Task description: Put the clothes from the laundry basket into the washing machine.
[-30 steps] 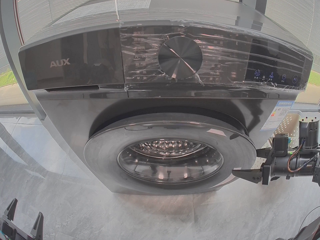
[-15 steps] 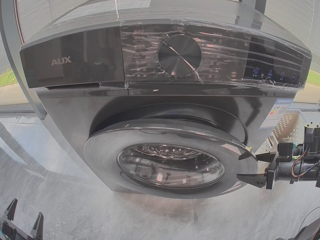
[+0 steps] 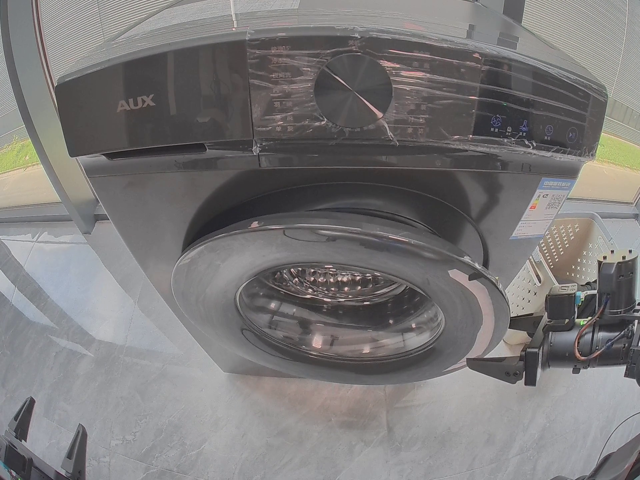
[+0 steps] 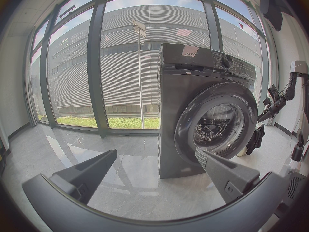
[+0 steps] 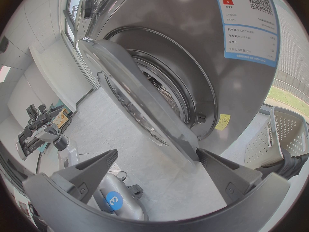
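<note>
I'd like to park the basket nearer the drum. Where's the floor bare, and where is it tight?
Bare floor spreads before the washer and along its left side. Tight on the right: the part-open door juts out, the right gripper sits at its edge, jaws apart, and the basket with draped clothes stands beside the washer.

Washing machine (image 3: 333,188) stands centre, far. Its door (image 3: 333,301) hangs ajar in front, free edge to the right. Right gripper (image 3: 495,343) sits at that edge. Laundry basket (image 3: 573,251) is right of the machine, behind that gripper. Left gripper (image 3: 53,413) is near left, well apart.
</note>
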